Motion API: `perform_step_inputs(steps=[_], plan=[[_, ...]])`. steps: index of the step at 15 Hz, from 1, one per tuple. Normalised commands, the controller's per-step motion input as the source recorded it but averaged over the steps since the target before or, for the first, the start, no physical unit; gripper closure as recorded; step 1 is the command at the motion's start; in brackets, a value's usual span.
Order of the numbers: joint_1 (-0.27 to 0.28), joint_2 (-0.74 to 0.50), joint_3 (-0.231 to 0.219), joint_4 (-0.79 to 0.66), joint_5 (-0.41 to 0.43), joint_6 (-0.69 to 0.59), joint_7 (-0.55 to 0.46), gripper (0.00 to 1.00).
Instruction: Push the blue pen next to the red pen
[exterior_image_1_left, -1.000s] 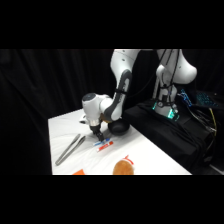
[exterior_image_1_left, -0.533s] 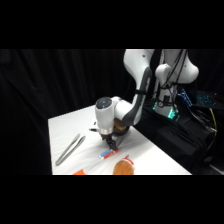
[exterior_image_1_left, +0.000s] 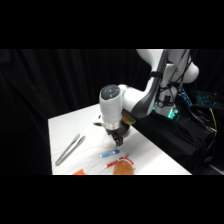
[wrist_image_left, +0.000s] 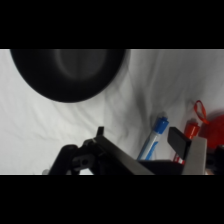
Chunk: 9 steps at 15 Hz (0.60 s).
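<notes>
- Gripper (exterior_image_1_left: 118, 142) is hanging low over the white table (exterior_image_1_left: 70, 127), its tip sitting just above and behind the blue pen (exterior_image_1_left: 110, 154) in the side view.
- Whether the jaws are spread or pressed together cannot be told: the side view is showing only a dark tip, and the wrist view is showing the black linkage and one dark finger (wrist_image_left: 178, 140) near the pens, with nothing visibly pinched.
- Blue pen (wrist_image_left: 154, 137) is lying flat on the table, its blue cap end pointing away from the camera in the wrist view and its whitish barrel running down behind the linkage.
- Red pen (exterior_image_1_left: 120, 161) is lying just beside the blue pen, on the side nearer the table's front edge; the two are sitting roughly parallel, with a narrow strip of table showing between them.
- In the wrist view the red pen (wrist_image_left: 192, 127) is showing at the right, partly hidden by the finger.
- Orange-brown round object (exterior_image_1_left: 123, 169) is resting at the table's front edge, touching or almost touching the red pen.
- Silver tongs (exterior_image_1_left: 69, 149) are lying well apart, to the left on the table.
- Black bowl (wrist_image_left: 67, 72) is filling the upper left of the wrist view; in the side view it is mostly hidden behind the arm.
</notes>
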Motion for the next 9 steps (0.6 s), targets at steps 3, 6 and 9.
perform_step_inputs(steps=[3,6,9], plan=[[-0.114,-0.65,0.159,-0.26,-0.103,-0.37,0.16,0.0],[-0.188,-0.52,0.207,-0.22,-0.017,-0.26,0.06,0.0],[-0.206,-0.39,0.196,-0.15,0.111,-0.21,-0.05,0.0]])
